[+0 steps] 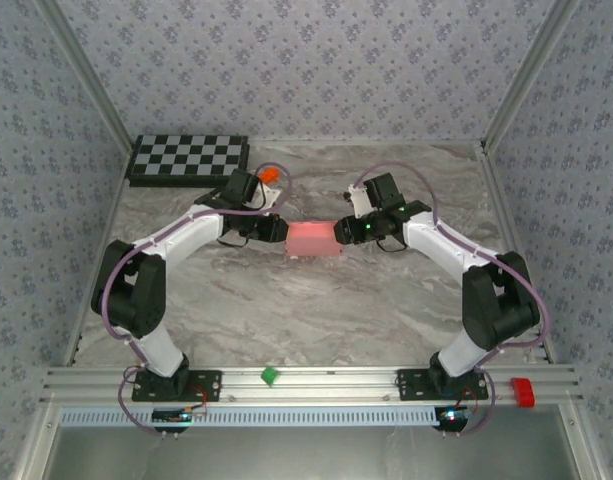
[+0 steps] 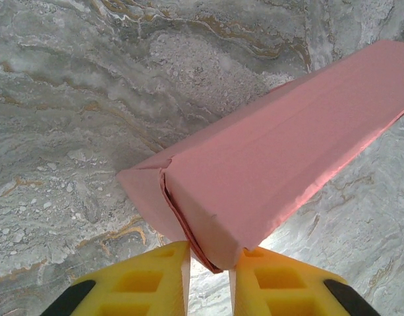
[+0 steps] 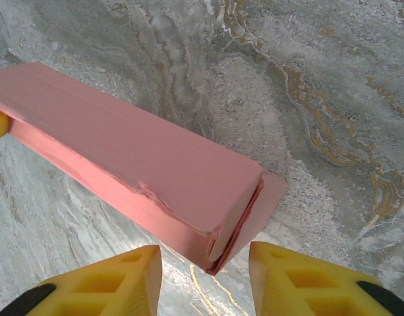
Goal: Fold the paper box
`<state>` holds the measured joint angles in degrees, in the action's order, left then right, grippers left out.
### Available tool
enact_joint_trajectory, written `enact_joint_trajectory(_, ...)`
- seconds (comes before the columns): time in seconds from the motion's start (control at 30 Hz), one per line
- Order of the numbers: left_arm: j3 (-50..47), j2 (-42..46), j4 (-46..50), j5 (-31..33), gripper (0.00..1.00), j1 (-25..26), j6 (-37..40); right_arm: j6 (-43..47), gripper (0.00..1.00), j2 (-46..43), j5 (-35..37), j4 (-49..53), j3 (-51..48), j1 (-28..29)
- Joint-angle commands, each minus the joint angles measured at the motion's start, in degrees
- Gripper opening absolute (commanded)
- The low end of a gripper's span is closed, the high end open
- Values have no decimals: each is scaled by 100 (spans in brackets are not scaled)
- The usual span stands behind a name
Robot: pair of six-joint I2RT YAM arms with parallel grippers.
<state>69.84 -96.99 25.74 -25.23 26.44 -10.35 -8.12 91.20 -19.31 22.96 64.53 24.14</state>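
Observation:
The paper box (image 1: 316, 240) is a folded pink rectangular box resting on the marble table (image 1: 286, 310), midway between the two arms. My left gripper (image 1: 283, 230) is opening at its left end. In the left wrist view the yellow fingers (image 2: 159, 276) of this gripper (image 2: 210, 263) are parted at the lower corner of the paper box (image 2: 274, 151), where layered flaps show. My right gripper (image 1: 338, 230) is at the right end. Seen from the right wrist, that gripper (image 3: 205, 263) stands open, with gaps on both sides of the corner of the paper box (image 3: 122, 151).
A checkerboard (image 1: 186, 158) lies at the back left, with a small orange block (image 1: 270, 175) beside it. A green block (image 1: 269, 376) and a red piece (image 1: 523, 391) sit on the front rail. Patterned walls close in the table on three sides.

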Motion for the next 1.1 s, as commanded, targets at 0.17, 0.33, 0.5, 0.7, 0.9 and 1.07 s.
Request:
enact_joint_trajectory(0.17,292,-39,167,-41,27,45,115,-102,45,-253,51,24,75,-15)
enact_joint_trajectory(0.33,332,4,140,-94,34,40,130,-128,46,-313,6,-34,59,-23)
enact_joint_trajectory(0.5,338,88,123,-141,41,37,147,-187,48,-374,-94,-123,17,-54)
enact_joint_trajectory(0.7,259,279,18,-188,51,37,140,-311,49,-399,-274,-308,23,-120)
enact_joint_trajectory(0.9,111,492,-290,-268,58,3,-2,-417,50,-345,-319,-384,193,-158)
enact_joint_trajectory(1.07,-9,556,-760,-357,61,-89,-427,-524,49,-212,-165,-298,331,-172)
